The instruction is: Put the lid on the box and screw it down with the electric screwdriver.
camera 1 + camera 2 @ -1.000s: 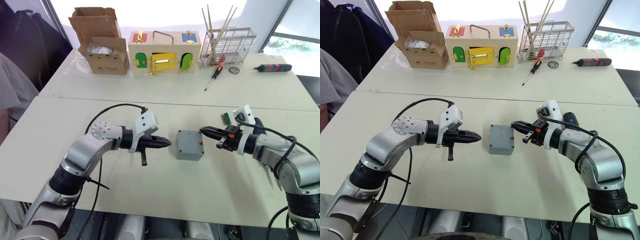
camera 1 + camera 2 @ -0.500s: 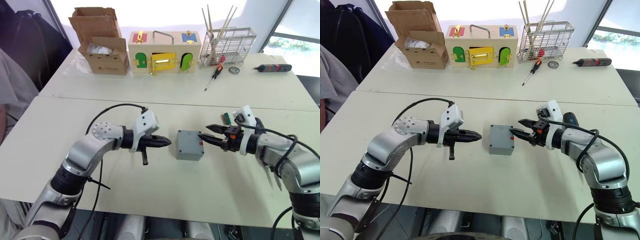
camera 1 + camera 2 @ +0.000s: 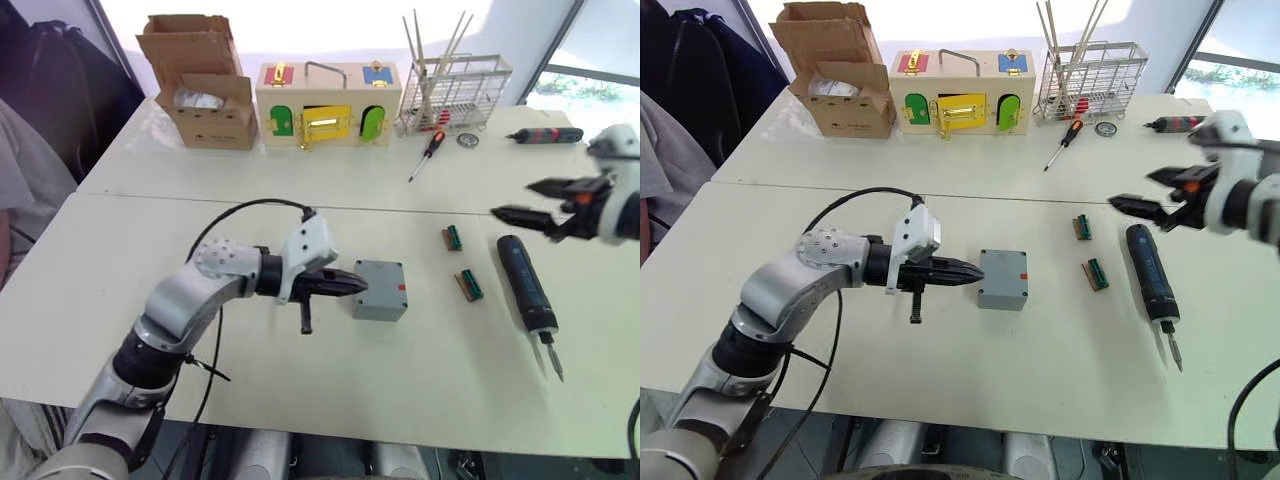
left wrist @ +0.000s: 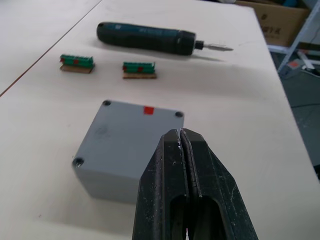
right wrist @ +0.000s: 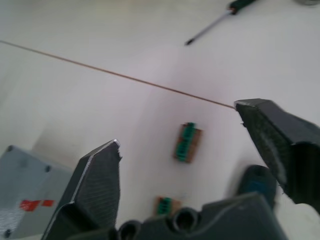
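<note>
Left tool [image 4: 182,137]: fingers together, empty, tip just beside box [image 4: 127,147] | right tool [image 3: 525,198]: spread wide, empty, above electric screwdriver [image 3: 525,280] | left wrist view: lid's corner screws.

Right arm cut off by picture edge in both eye views — right gripper [image 3: 1140,205] and wrist alone visible. In right wrist view, box [image 5: 22,200] clipped at frame corner; electric screwdriver [image 5: 257,182] blurred, mostly hidden behind gripper's own finger. Hand screwdriver [image 5: 220,17] runs off frame edge. Left wrist view: near right corner of box [image 4: 125,150] hidden behind pressed-together fingers [image 4: 165,200]. Contents of cardboard box [image 3: 205,98] too small to tell.
</note>
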You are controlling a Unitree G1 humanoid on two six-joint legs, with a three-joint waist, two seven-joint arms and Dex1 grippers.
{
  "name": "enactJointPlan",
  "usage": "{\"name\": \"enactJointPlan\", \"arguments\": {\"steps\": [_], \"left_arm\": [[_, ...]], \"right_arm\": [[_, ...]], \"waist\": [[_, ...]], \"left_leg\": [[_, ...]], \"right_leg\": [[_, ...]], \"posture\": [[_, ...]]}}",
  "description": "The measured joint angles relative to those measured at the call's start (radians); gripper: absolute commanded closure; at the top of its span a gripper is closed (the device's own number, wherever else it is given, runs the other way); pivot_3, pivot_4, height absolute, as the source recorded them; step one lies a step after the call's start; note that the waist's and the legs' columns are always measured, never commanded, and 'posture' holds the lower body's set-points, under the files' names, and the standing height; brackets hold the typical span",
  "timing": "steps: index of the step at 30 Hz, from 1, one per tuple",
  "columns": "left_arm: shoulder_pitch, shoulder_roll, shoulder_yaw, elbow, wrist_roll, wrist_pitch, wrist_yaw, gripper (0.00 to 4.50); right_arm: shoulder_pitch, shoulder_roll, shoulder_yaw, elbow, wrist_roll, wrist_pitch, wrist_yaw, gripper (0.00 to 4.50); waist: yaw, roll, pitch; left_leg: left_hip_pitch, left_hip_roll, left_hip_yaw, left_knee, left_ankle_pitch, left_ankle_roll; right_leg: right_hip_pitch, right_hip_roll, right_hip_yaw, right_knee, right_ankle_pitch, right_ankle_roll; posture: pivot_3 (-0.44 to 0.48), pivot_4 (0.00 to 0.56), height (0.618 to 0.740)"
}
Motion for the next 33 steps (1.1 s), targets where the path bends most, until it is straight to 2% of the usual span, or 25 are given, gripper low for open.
{"name": "enactJointPlan", "arguments": {"steps": [4,7,9,12,19,26,32,33], "left_arm": [[0.015,-0.04,-0.033,-0.006,0.006,-0.029,0.018,4.5],[0.027,-0.058,-0.04,-0.03,0.002,-0.031,0.029,4.5],[0.027,-0.07,-0.047,-0.051,0.001,-0.031,0.038,4.5],[0.028,-0.097,-0.073,-0.064,-0.001,-0.032,0.051,4.5],[0.068,-0.128,-0.076,-0.065,0.0,-0.03,0.111,4.5],[0.087,-0.13,-0.077,-0.087,0.0,-0.021,0.158,4.5],[0.089,-0.129,-0.084,-0.089,0.0,-0.01,0.181,4.5],[0.089,-0.129,-0.084,-0.088,0.0,-0.01,0.186,4.5]], "right_arm": [[-0.072,-0.146,0.15,0.129,-0.055,0.079,0.086,0.02],[-0.046,-0.283,0.307,0.152,-0.079,0.142,0.251,0.02],[-0.053,-0.301,0.389,0.175,-0.091,0.167,0.348,0.02],[-0.109,-0.27,0.485,0.21,-0.12,0.217,0.417,0.02],[-0.182,-0.123,0.619,0.324,-0.183,0.345,0.393,0.02],[-0.24,-0.07,0.637,0.418,-0.234,0.348,0.361,0.02],[-0.226,-0.05,0.684,0.393,-0.246,0.333,0.37,0.02],[-0.225,-0.049,0.695,0.391,-0.25,0.332,0.37,0.25]], "waist": [[0.002,0.0,0.0],[0.0,0.001,0.0],[-0.005,0.001,0.0],[-0.011,0.003,-0.001],[0.002,0.004,0.0],[0.001,0.004,0.0],[0.002,0.004,0.0],[0.002,0.004,0.0]], "left_leg": [[0.0,0.0,0.001,0.0,0.0,0.0],[-0.001,0.0,0.001,0.0,-0.002,0.003],[0.0,0.0,0.003,0.001,-0.003,0.004],[0.0,0.0,0.003,0.001,-0.003,0.005],[-0.001,0.0,0.003,0.0,-0.001,0.002],[-0.001,-0.001,0.003,0.002,-0.001,0.001],[-0.001,-0.001,0.003,0.002,-0.001,0.001],[-0.001,-0.001,0.003,0.002,-0.001,0.001]], "right_leg": [[0.0,0.0,0.001,-0.001,0.0,0.0],[0.0,-0.001,0.001,-0.001,0.0,0.0],[0.0,-0.001,0.002,-0.002,0.0,0.0],[0.0,-0.001,0.002,-0.001,0.0,0.0],[-0.003,-0.001,0.002,-0.001,0.0,0.0],[-0.001,-0.002,0.002,-0.001,0.0,0.0],[-0.002,-0.002,0.002,-0.001,0.0,0.0],[-0.002,-0.002,0.002,-0.001,0.0,0.0]], "posture": [[0.0,0.15,0.739],[0.0,0.15,0.739],[0.0,0.15,0.739],[0.0,0.15,0.739],[0.0,0.15,0.739],[0.0,0.15,0.739],[0.0,0.15,0.739],[0.0,0.15,0.739]]}}
